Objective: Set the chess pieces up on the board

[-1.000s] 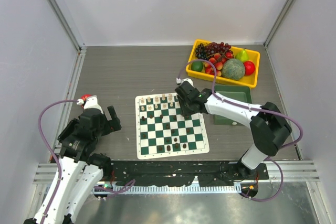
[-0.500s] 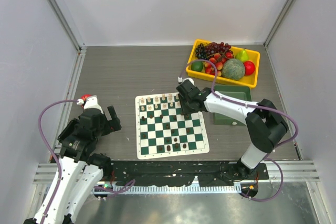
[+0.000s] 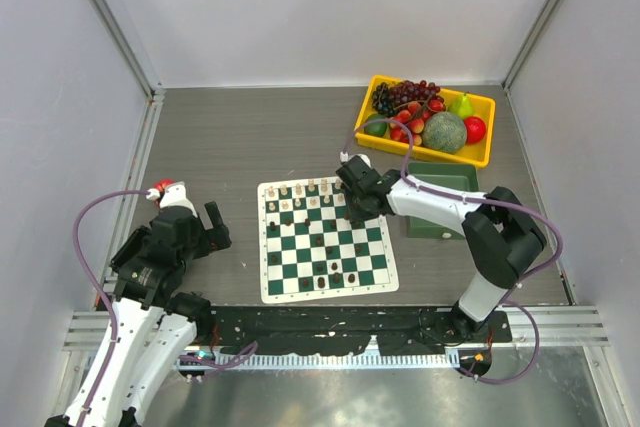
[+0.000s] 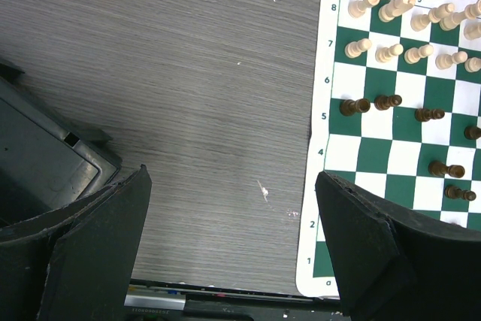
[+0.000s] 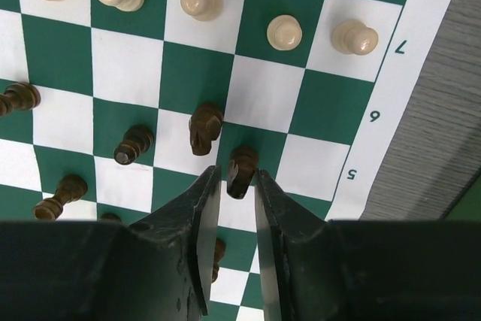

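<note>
While the left gripper (image 4: 237, 242) hangs spread wide over the table (image 4: 188, 95) at the lower left of the top view, the right gripper (image 5: 234, 177) is low over the upper right part of the board (image 5: 263, 88). Its jaws closely flank one dark piece (image 5: 242, 165); whether they press it cannot be told. Cream pieces (image 5: 199, 1) line the top rows, and other dark pieces (image 4: 368, 103) stand scattered mid-board
</note>
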